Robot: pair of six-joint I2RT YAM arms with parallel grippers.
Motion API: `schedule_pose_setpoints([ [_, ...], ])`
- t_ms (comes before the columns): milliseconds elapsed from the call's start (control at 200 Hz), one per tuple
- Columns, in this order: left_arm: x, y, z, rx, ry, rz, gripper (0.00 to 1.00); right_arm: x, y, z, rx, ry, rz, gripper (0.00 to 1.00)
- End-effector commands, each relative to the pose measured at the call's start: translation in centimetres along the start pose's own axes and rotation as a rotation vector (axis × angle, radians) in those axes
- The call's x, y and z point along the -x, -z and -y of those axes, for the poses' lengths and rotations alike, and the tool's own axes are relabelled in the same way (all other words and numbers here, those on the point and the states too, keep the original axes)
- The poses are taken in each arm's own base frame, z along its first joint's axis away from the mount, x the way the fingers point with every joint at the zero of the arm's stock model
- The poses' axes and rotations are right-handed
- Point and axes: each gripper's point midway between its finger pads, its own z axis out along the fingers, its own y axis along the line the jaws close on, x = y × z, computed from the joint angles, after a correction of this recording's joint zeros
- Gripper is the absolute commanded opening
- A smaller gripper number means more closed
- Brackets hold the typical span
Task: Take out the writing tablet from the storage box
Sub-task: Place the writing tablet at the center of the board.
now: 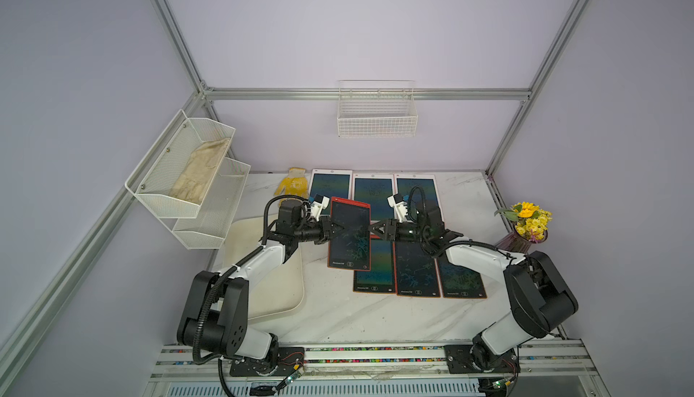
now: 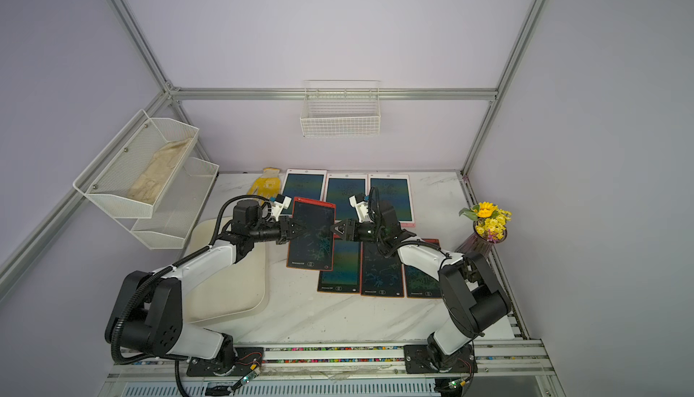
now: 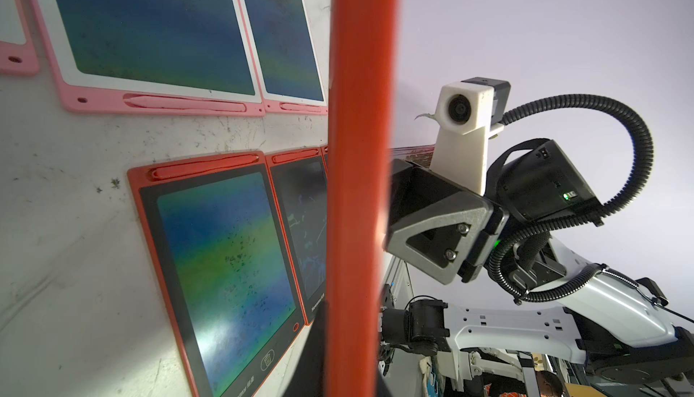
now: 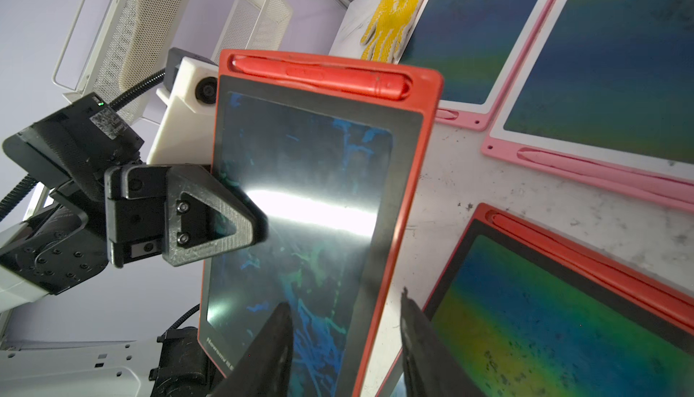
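A red-framed writing tablet [image 1: 349, 237] [image 2: 311, 237] hangs above the table, just right of the cream storage box [image 1: 279, 290] [image 2: 240, 293]. My left gripper [image 1: 340, 230] [image 2: 302, 229] is shut on its left long edge. In the left wrist view the tablet shows edge-on as a red bar [image 3: 360, 188] in that gripper [image 3: 353, 376]. My right gripper [image 1: 371, 228] [image 2: 334, 228] [image 4: 341, 301] is open at the tablet's right edge [image 4: 311, 207], one finger over the screen and one behind the frame, with a gap. I see nothing inside the storage box, though the left arm hides part of it.
Several other tablets lie flat on the marble table: a pink-framed row [image 1: 373, 196] at the back and a red-framed row [image 1: 415, 275] in front, under the right arm. A yellow glove [image 1: 293, 184], a flower vase [image 1: 525, 230], a mesh shelf [image 1: 187, 177] and a wire basket [image 1: 377, 115] stand around.
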Motion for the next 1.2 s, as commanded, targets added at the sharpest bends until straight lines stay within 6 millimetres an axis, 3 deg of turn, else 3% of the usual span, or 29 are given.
schedule_pose_setpoints([
  [0, 1.1, 0.6, 3.7, -0.121, -0.090, 0.030, 0.08, -0.6, 0.2, -0.5, 0.039, 0.015, -0.018, 0.48],
  [255, 1.3, 0.5, 4.4, -0.182, -0.083, 0.034, 0.08, -0.8, 0.3, -1.8, 0.108, 0.028, -0.032, 0.48],
  [470, 1.0, -0.4, 3.3, -0.173, -0.067, 0.019, 0.09, -0.4, 0.5, -3.7, 0.196, 0.048, -0.040, 0.48],
  [710, 0.8, -2.6, 2.7, -0.183, -0.063, -0.021, 0.09, 0.3, 1.3, -6.3, 0.279, 0.090, -0.048, 0.37],
  [890, 0.5, -3.9, 2.4, -0.187, -0.053, -0.051, 0.12, 0.4, 1.7, -6.6, 0.279, 0.096, -0.043, 0.24],
  [1045, 0.1, -4.4, 2.5, -0.185, -0.049, -0.056, 0.29, 0.0, 1.1, -5.6, 0.262, 0.073, -0.056, 0.11],
  [1195, 0.1, -4.4, 2.0, -0.167, -0.040, -0.051, 0.41, -0.3, 0.8, -5.1, 0.253, 0.061, -0.067, 0.04],
])
